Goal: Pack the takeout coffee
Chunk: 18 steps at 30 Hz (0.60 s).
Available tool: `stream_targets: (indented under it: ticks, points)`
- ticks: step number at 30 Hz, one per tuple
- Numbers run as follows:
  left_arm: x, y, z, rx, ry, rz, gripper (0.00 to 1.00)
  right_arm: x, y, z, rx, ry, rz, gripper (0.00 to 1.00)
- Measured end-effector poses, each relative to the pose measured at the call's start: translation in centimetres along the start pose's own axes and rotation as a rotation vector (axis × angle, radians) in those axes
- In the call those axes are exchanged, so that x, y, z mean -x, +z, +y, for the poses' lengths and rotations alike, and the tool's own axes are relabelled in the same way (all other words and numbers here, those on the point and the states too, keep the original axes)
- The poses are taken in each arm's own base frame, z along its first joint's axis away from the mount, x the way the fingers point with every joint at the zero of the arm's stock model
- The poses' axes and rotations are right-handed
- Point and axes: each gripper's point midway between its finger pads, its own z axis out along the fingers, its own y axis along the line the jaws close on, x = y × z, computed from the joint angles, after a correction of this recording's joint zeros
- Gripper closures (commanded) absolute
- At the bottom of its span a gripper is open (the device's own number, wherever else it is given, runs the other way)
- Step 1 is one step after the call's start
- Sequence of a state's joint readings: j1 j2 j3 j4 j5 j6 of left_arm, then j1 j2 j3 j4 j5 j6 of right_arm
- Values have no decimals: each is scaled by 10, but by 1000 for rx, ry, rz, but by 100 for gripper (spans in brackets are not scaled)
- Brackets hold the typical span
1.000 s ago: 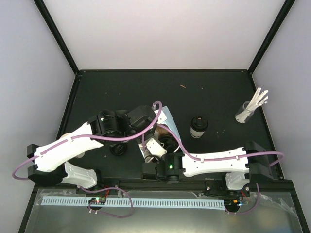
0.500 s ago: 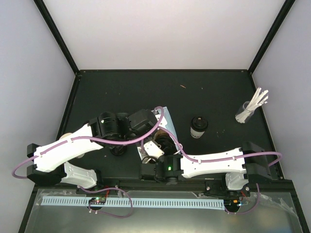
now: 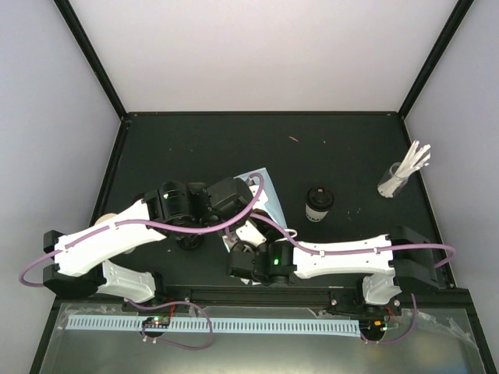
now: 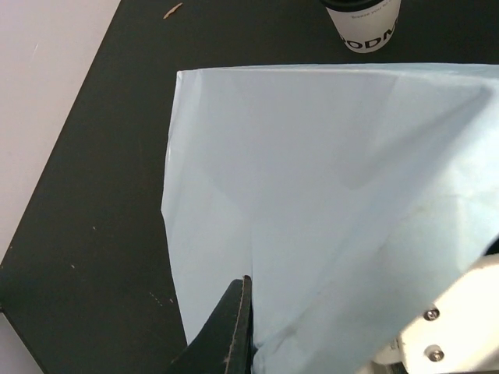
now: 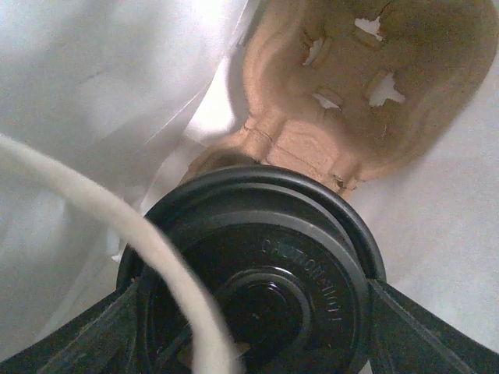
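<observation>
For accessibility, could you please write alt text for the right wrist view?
A black round plastic lid, gripped between the right gripper's fingers, fills the lower frame; beyond lies a brown moulded-pulp cup carrier inside a pale paper bag, a white cord crossing in front.

I count two cream paper cups with black lids: a standing cup (image 3: 318, 204) on the counter (image 3: 195, 148) right of the light-blue paper bag (image 4: 327, 195), and a second cup (image 5: 265, 312) inside that bag. Also inside the bag is one brown pulp carrier (image 5: 327, 101). Far right of the bag stands one glass (image 3: 392, 185) of white sticks (image 3: 417, 156), too bunched to count.
</observation>
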<state>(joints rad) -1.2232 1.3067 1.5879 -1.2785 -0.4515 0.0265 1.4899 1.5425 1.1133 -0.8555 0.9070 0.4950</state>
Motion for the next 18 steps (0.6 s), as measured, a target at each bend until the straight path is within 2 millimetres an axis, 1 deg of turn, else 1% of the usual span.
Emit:
stream_targets:
  ticks: [10, 18]
  points:
    - [0, 1, -2, -10, 1, 3, 98, -4, 15, -3, -3, 12, 15, 55]
    - [0, 4, -7, -28, 5, 11, 98, -8, 25, -9, -2, 22, 15, 56]
